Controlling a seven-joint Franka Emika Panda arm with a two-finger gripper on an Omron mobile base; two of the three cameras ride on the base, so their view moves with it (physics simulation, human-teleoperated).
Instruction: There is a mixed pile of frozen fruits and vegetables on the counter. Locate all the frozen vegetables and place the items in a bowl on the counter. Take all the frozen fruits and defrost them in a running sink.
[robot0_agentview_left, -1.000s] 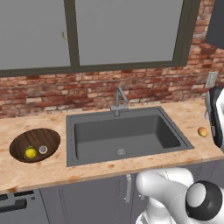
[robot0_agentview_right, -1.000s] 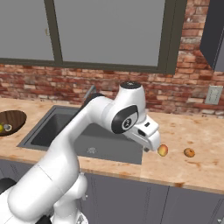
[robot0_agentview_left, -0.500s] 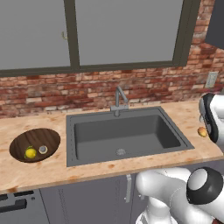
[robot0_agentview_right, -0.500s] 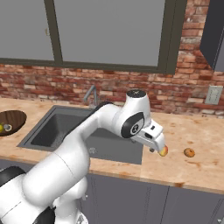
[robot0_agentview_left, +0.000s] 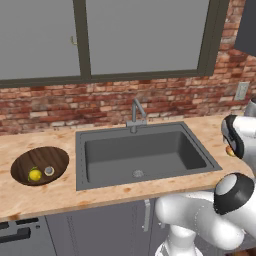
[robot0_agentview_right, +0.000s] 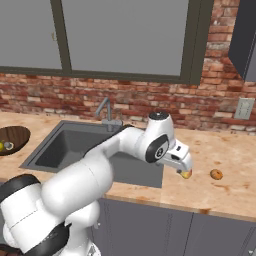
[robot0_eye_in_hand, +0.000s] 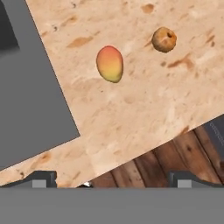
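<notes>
Two frozen fruits lie on the counter (robot0_eye_in_hand: 144, 105) right of the sink (robot0_agentview_right: 75, 145): a yellow-orange piece with a red blush (robot0_eye_in_hand: 110, 64) and an orange-brown one (robot0_eye_in_hand: 164, 40). My gripper (robot0_agentview_right: 182, 167) is high above the counter, not yet over the blushed fruit (robot0_agentview_right: 186, 174), and the brown fruit (robot0_agentview_right: 216, 174) lies a little to its right. In the hand view the gripper (robot0_eye_in_hand: 111, 181) is open, its fingertips (robot0_eye_in_hand: 41, 178) set wide apart with nothing between them. The dark wooden bowl (robot0_agentview_left: 52, 156) left of the sink holds a yellow ball (robot0_agentview_left: 35, 175) and a pale grey-white item (robot0_agentview_left: 49, 171).
A slim steel faucet (robot0_agentview_left: 136, 112) stands behind the sink basin (robot0_agentview_left: 145, 155). The brick wall and window run along the back. The counter's front edge is close to the fruits, with dark wood floor (robot0_eye_in_hand: 175, 157) below it.
The arm has swung right and down, bringing the open gripper lower, but not yet over the blushed fruit. The fruits and the bowl have not moved.
</notes>
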